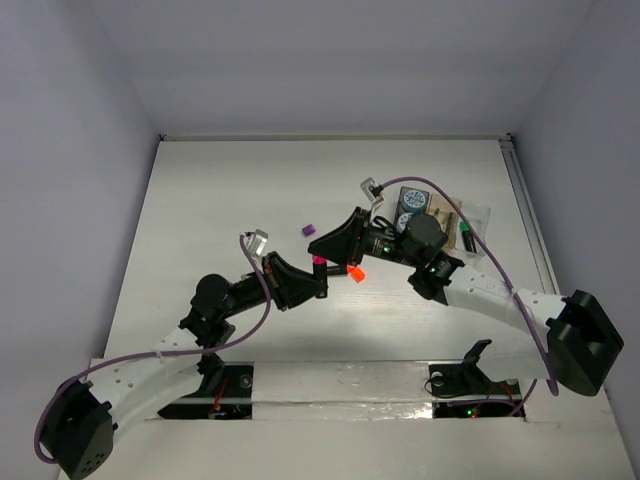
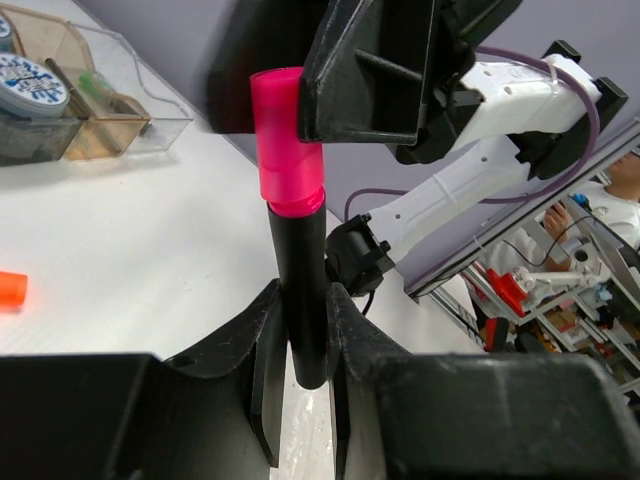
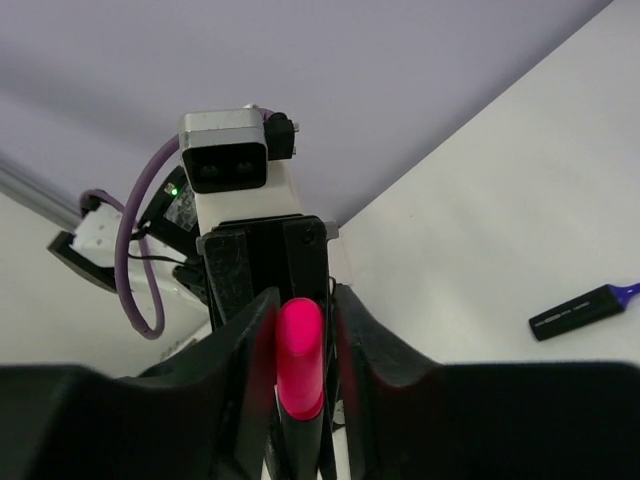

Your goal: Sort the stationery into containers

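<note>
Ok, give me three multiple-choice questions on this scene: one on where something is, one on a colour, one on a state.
1. Where does the loose orange cap lie?
A. In the clear box
B. On the table
C. Pushed onto a marker

2. What colour is the cap on the one highlighter being gripped?
A. Pink
B. Green
C. Purple

3. What is the left gripper doing?
A. Hanging open
B. Shut on the orange cap
C. Shut on the highlighter's black body

Answers:
1 B: the top view shows it on bare table, outside the box.
2 A: the pink cap sits between the fingers of the right gripper.
3 C: the left wrist view shows both fingers pressed against the black body.
</note>
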`<control>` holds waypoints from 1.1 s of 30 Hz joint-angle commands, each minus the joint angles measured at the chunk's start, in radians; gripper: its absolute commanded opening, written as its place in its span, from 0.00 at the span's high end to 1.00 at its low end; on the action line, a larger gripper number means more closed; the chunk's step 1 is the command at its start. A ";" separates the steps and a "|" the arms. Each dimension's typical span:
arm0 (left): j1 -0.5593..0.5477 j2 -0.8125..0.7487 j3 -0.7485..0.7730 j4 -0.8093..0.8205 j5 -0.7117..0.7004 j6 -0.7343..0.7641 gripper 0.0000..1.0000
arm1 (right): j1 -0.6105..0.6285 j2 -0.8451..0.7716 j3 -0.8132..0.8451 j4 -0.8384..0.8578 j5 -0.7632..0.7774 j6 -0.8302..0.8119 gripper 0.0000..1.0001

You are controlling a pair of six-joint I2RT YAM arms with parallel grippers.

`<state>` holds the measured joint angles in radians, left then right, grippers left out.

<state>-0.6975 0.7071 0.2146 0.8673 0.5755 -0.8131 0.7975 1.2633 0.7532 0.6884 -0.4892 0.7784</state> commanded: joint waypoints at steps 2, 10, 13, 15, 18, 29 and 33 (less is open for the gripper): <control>0.004 -0.003 -0.001 0.093 0.029 -0.003 1.00 | 0.003 -0.010 0.040 0.002 -0.015 -0.024 0.75; 0.018 -0.015 0.009 0.128 0.026 -0.036 1.00 | 0.003 0.008 -0.009 0.115 -0.119 -0.015 0.84; 0.062 0.053 -0.006 0.301 0.096 -0.143 1.00 | 0.003 0.041 -0.018 0.238 -0.213 0.024 0.86; 0.111 0.112 -0.026 0.465 0.132 -0.213 1.00 | 0.003 0.057 -0.015 0.279 -0.248 0.042 0.87; 0.157 0.143 -0.038 0.605 0.184 -0.314 1.00 | 0.003 0.056 -0.006 0.296 -0.296 0.038 0.90; 0.199 0.095 0.022 0.480 0.193 -0.285 1.00 | 0.003 0.061 0.015 0.218 -0.304 0.044 0.95; 0.199 0.057 0.061 0.343 0.146 -0.206 1.00 | 0.037 0.064 -0.029 0.253 -0.223 0.062 0.98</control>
<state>-0.5186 0.8066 0.1825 1.1877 0.8421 -1.0725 0.7921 1.3285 0.7532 0.9272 -0.6773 0.8444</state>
